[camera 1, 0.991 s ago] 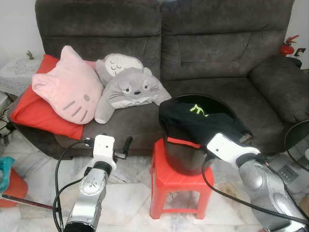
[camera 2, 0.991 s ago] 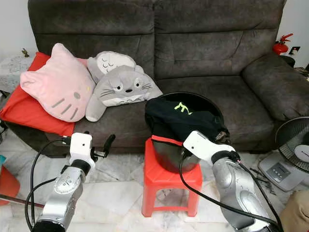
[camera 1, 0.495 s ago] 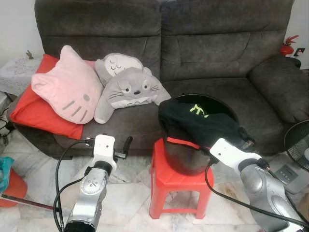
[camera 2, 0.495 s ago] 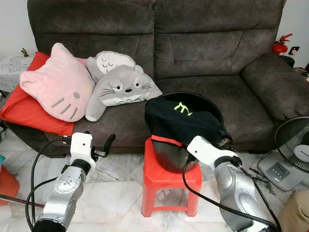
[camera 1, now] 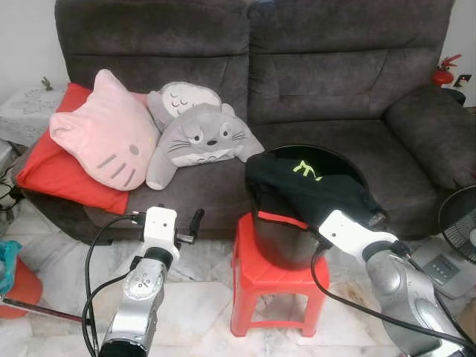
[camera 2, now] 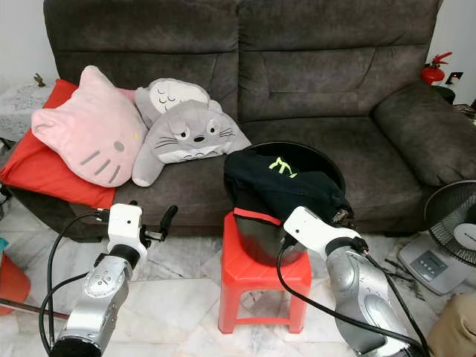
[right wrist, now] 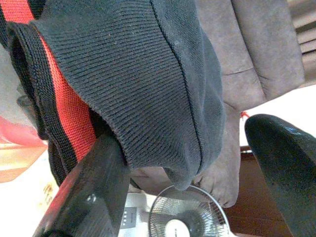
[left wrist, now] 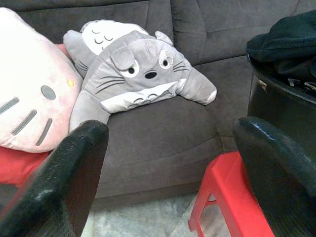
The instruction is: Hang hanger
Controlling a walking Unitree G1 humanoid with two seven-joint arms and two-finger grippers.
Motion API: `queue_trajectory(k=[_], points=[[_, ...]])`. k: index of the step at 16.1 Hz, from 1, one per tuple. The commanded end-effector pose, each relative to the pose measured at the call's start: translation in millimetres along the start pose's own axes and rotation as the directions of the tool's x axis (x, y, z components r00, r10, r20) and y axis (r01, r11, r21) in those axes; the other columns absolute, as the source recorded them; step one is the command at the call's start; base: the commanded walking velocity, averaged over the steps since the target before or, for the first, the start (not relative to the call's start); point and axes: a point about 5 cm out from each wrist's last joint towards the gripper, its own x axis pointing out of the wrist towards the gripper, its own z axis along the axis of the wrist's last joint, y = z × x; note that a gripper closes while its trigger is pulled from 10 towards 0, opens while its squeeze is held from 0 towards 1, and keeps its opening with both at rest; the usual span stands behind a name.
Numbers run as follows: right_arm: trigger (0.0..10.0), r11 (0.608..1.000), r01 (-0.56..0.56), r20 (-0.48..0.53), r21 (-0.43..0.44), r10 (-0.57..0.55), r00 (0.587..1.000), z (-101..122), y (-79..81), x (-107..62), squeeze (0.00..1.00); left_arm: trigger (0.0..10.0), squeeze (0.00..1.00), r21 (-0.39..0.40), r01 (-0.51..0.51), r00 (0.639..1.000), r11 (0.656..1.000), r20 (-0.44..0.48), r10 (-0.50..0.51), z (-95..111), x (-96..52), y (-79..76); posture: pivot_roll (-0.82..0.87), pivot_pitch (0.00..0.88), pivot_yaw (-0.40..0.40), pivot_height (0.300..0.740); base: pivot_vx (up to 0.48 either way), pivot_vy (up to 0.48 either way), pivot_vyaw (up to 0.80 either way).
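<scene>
A black garment (camera 1: 305,182) with a green mark and a red-striped hem lies draped over a black bucket (camera 1: 286,249) that stands on a red plastic stool (camera 1: 260,279). My right gripper (camera 1: 374,216) is at the bucket's right side, open, its fingers wide apart with the garment's edge (right wrist: 148,89) between them. One finger (right wrist: 84,202) touches the cloth. My left gripper (camera 1: 191,223) is held up left of the stool, open and holding nothing, its fingers (left wrist: 74,163) pointing at the sofa front.
A dark grey sofa (camera 1: 335,82) stands behind the stool with a pink cat cushion (camera 1: 104,137), two grey plush cushions (camera 1: 197,137) and a red cushion (camera 1: 56,175). A fan (camera 1: 460,223) stands at the right, an orange tub (camera 1: 15,286) at the left on the marble floor.
My right arm dipped slightly down and to the right, then came back up toward the garment's edge. The left arm has not moved.
</scene>
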Motion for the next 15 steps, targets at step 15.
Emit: queue_trajectory(k=[15], points=[[10.0, 0.995, -0.099, -0.026, 0.014, 0.1, 0.995, -7, 19.6, 3.7, 0.0, 10.0, 0.0, -0.011, -0.013, 1.0, 1.0, -0.003, 0.013, -1, 1.3, 0.5, -0.07, 0.0, 0.001, 0.74, 0.0, 0.0, 0.0]])
